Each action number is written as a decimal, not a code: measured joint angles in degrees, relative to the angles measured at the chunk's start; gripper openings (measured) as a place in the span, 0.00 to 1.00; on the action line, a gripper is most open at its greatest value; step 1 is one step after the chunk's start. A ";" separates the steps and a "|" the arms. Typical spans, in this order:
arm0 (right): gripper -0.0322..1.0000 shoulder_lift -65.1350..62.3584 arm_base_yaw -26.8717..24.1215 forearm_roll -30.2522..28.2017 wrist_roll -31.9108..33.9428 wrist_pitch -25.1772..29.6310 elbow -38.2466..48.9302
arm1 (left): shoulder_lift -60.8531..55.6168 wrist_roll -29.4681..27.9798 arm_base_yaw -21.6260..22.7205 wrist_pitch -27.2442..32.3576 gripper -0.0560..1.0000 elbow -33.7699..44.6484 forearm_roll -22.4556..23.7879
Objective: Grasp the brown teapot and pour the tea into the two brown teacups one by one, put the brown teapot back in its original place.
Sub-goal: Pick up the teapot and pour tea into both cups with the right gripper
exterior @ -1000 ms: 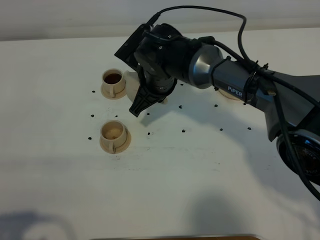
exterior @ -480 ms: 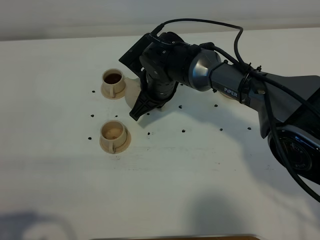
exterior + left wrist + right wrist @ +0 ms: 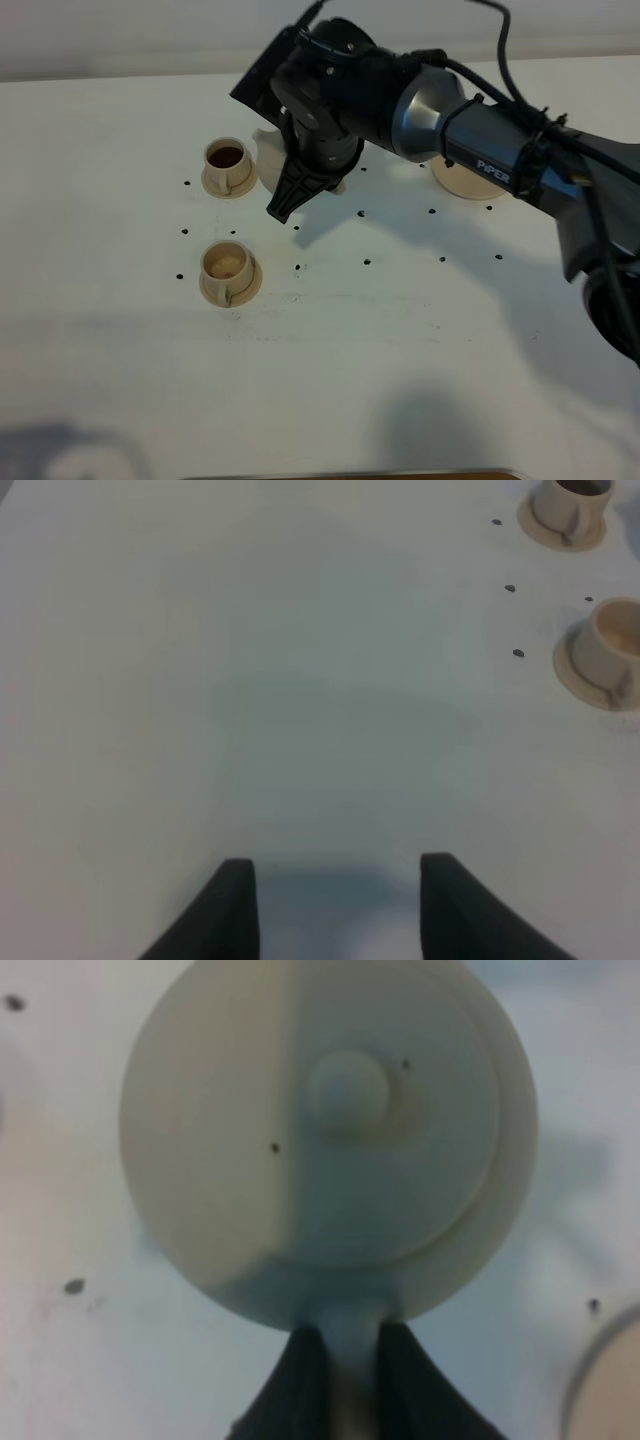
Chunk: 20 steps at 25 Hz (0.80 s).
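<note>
White matte tabletop (image 3: 400,350), marked with small black dots, fills the scene; nothing else stands on it but the tea set.

Item 1: the pale beige-tan round-bodied teapot (image 3: 300,1140) with knobbed lid is off the table, carried at the left-centre of the scene, just beside the far cup. The right wrist view looks straight down on its lid, so it appears roughly level, not tipped; most of its body is hidden behind the arm in the high view.

Item 2: the right gripper (image 3: 345,1385) is clenched on the teapot's loop handle, 1 finger on either side. The left gripper (image 3: 340,910) hangs released over bare table, fingers apart, holding nothing.

Item 3: 2 small beige-tan cylindrical teacups on round saucers stand at the left. The far teacup (image 3: 228,165) shows dark liquid inside. The near teacup (image 3: 230,272) shows only a pale tan interior; whether it holds any tea cannot be told.

Item 4: the flat round beige-tan coaster disc (image 3: 460,188) lies to the right, partly under the arm, with nothing on it.

Assessment: the grasp is made and pour 1 of 2, into the far teacup, is still to come. Outstanding, by this reading: that pour, filling the near teacup, then carrying the teapot right and setting it on the coaster disc.
</note>
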 joint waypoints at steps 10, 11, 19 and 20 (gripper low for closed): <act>0.12 -1.73 5.02 -5.19 -2.77 4.27 0.68 | 0.00 0.00 0.00 0.00 0.47 0.00 0.00; 0.12 -2.10 5.13 -5.73 -2.87 4.06 1.57 | 0.00 0.00 0.00 0.00 0.47 0.00 0.00; 0.12 -7.02 5.57 -8.31 -2.94 -0.89 12.35 | 0.00 0.00 0.00 0.00 0.47 0.00 0.00; 0.12 -7.60 5.82 -8.85 -2.82 -1.62 13.69 | 0.00 0.00 0.00 0.00 0.47 0.00 0.00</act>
